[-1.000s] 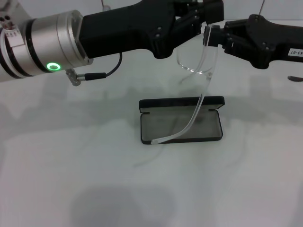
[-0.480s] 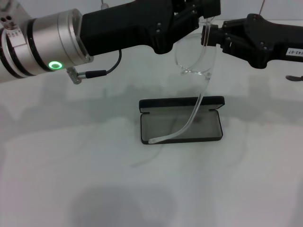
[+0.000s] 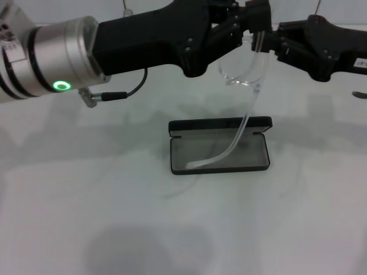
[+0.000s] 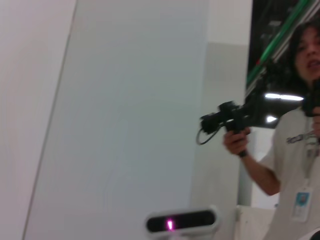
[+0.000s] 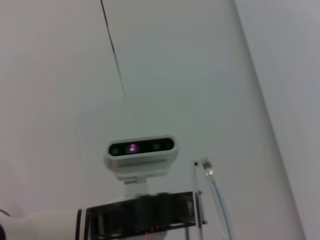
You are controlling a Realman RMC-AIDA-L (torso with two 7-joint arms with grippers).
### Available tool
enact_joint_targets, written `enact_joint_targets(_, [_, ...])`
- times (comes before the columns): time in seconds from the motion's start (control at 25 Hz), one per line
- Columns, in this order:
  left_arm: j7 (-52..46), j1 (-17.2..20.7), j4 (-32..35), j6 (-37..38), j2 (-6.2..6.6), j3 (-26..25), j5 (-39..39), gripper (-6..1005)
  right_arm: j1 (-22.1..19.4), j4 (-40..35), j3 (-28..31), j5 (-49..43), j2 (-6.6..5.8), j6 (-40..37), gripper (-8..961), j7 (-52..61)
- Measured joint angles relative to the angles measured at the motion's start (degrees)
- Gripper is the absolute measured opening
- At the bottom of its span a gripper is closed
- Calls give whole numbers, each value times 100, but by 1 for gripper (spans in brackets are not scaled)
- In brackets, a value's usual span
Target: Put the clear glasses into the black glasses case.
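Two hands meet high above the case [image 3: 219, 145], which lies open on the white bench [image 3: 86, 217] with its lid standing up along the far edge and its grey lining facing up. The left hand [image 3: 248, 17] reaches in from the case's left, its fingers pinched on the upper rim of the glasses [image 3: 243, 71]; the right hand [image 3: 269, 41] comes from the case's right and grips the frame well above the corner where the lens meets an arm. The glasses hang clear of the bench, lens held well above the case's far edge. One unfolded clear arm sweeps down from that corner, crosses the lid's edge and hangs in the air over the tray, its tip showing near the case's left front corner, clear of the lining. The bench is bare white surface on the near side of the case and to both its sides, with only the hands' soft shadows on it. A black cable [image 3: 123, 93] loops under the left wrist, well to the case's left. The right wrist view shows the tip of a clear arm [image 5: 207, 172] beside a small camera [image 5: 141, 152].
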Motion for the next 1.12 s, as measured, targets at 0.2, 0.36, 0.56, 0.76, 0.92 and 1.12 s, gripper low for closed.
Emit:
enact_joint_targets(0.2, [95, 108, 33, 467, 46, -191, -252, 61, -251, -33, 3, 316, -95, -23, 50, -100])
enact_joint_targets(0.36, [87, 304, 131, 539, 23, -543, -305, 62, -491, -9, 4, 771, -257, -118, 50, -147])
enact_joint_targets(0.56, [266, 449, 88, 530, 9, -679, -396, 62, -730, 11, 4, 1398, -310, -226, 50, -196])
enact_joint_targets(0.76, [437, 524, 13, 530, -1, -658, -402, 62, -856, 70, 10, 2245, -311, -651, 50, -302])
enact_joint_targets(0.92, [657, 516, -159, 614, -10, -522, -408, 62, -882, 365, 13, 3197, -318, -1095, 50, -451])
enact_joint_targets(1.12, [1134, 476, -300, 712, -18, 157, -629, 62, -796, 723, 12, 3851, -290, -1327, 50, -731])
